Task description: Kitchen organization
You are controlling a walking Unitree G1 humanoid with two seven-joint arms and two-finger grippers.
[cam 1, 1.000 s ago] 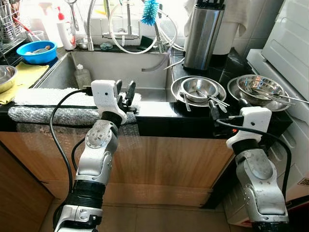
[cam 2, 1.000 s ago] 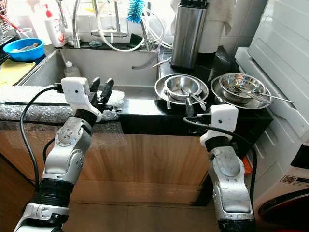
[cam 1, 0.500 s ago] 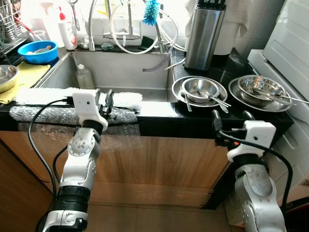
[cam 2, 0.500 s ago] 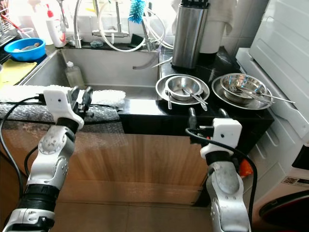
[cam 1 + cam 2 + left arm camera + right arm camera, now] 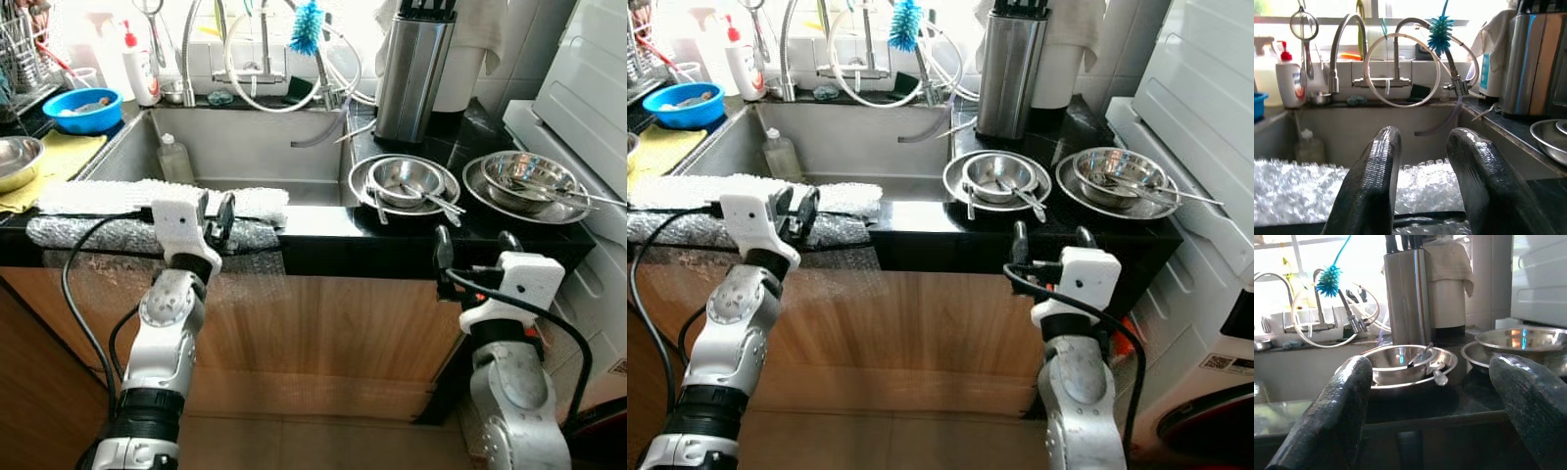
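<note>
Facing the black surface (image 5: pixel 323 225) beside the steel sink (image 5: pixel 245 147), the robot has both arms raised just short of its front edge, and neither claw has hold of anything. The right claw (image 5: pixel 472 251) is spread wide, its two fingers (image 5: pixel 1342 406) standing well apart and framing the nearer stack of steel bowls (image 5: pixel 407 181), which sits on a steel plate with spoons (image 5: pixel 431 203) lying loose in the top bowl. A second stack of bowls (image 5: pixel 529 178) with more utensils rests further to the right, near a tall steel knife block (image 5: pixel 411 69). The left claw (image 5: pixel 217 220) is parted only narrowly and hovers just in front of the bubble wrap (image 5: pixel 147 220) laid along the sink's front edge. As a judgement, the bowls are light, stiff and not fragile, but their polished, rounded walls are slippery and give little purchase from the sides. Pinching a rim, one finger inside and one outside, looks the surest hold. Nested bowls may lift together or slide apart, and the loose spoons would likely rattle or tip out if a bowl tilts, so they seem better removed first or kept level. A blue bowl (image 5: pixel 83 110) and a soap bottle (image 5: pixel 142 70) stand well away on the far left.
</note>
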